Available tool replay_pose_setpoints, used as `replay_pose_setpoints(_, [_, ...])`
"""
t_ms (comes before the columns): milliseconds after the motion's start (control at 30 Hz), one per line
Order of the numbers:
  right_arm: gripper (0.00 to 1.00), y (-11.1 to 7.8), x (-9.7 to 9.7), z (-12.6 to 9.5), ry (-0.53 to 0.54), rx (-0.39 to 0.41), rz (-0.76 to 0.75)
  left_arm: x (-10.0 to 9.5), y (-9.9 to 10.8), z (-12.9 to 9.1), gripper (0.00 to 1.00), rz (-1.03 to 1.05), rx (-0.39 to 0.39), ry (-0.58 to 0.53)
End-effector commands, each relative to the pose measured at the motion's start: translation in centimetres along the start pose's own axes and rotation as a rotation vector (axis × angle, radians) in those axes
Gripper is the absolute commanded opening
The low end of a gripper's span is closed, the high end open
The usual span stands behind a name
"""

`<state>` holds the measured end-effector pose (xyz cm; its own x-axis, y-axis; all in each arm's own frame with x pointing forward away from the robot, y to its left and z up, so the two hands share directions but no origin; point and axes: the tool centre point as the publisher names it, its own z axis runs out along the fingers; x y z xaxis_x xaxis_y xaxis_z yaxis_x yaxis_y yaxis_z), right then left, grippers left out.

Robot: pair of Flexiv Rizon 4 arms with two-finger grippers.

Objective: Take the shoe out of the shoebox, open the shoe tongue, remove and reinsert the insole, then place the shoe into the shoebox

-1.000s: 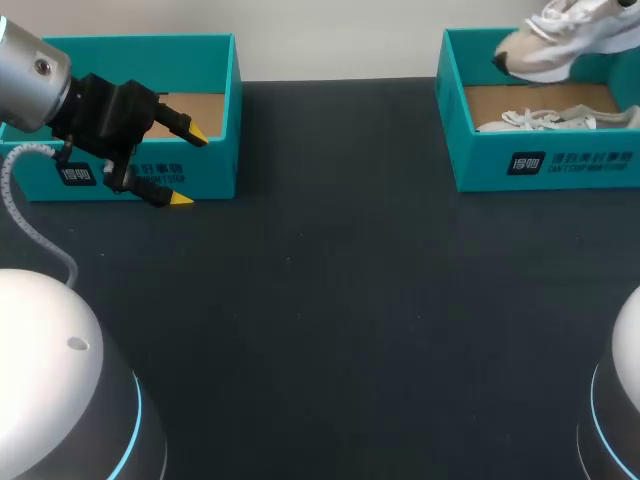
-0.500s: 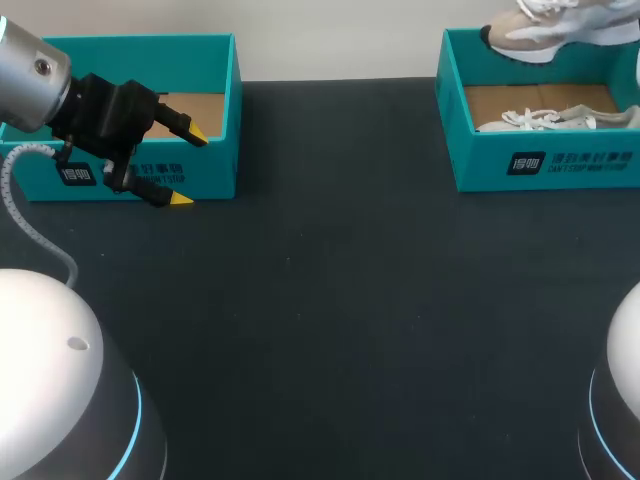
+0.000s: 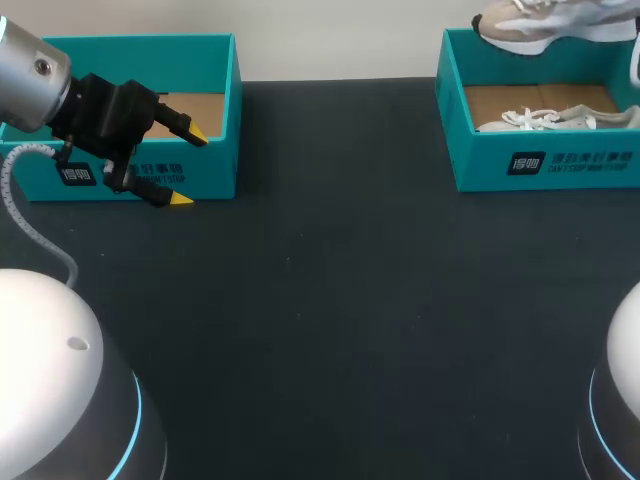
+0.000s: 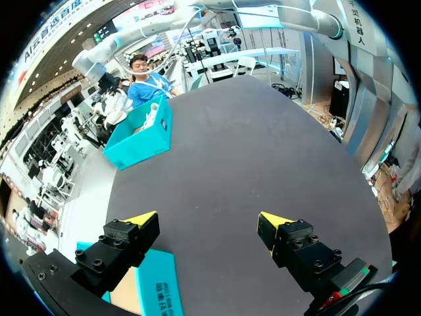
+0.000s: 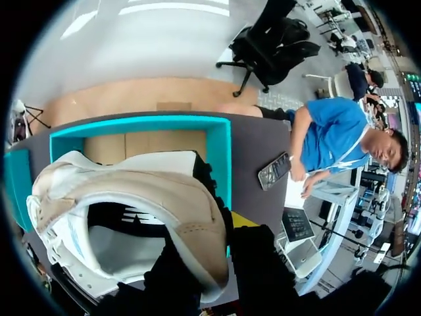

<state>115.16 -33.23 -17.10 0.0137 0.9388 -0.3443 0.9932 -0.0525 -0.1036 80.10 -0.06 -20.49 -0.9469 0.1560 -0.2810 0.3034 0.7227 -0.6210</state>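
Head view: shoe (image 3: 530,25) is up at the far right, over the back rim of the shoebox (image 3: 560,165), toe toward the table's middle. A second shoe (image 3: 550,118) lies inside on the cardboard floor, against the front wall. The right gripper is not seen here.

Right wrist view: right gripper (image 5: 210,243) has the shoe's heel wall between its two fingers and is clamped on it. The shoebox's open interior and teal rim lie beneath the shoe.

Left gripper (image 3: 180,165) hangs at the front right corner of the left box (image 3: 215,70), fingers spread wide with nothing between them. One tip is over the box's front rim, the other is out over the table (image 3: 330,300).

The two boxes sit well apart at the far edge, with dark tabletop running between them.
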Motion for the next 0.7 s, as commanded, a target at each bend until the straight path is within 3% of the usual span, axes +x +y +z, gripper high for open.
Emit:
replay_pose_setpoints(33, [0.00,-1.07,0.64,0.27,0.003,-0.009,0.010,0.08,0.01,-0.04,1.00,0.000,-0.002,0.000])
replay_pose_setpoints(700, [0.00,-1.12,0.84,0.80,-0.051,-0.022,0.043,0.08,0.01,-0.04,1.00,0.000,-0.002,0.000])
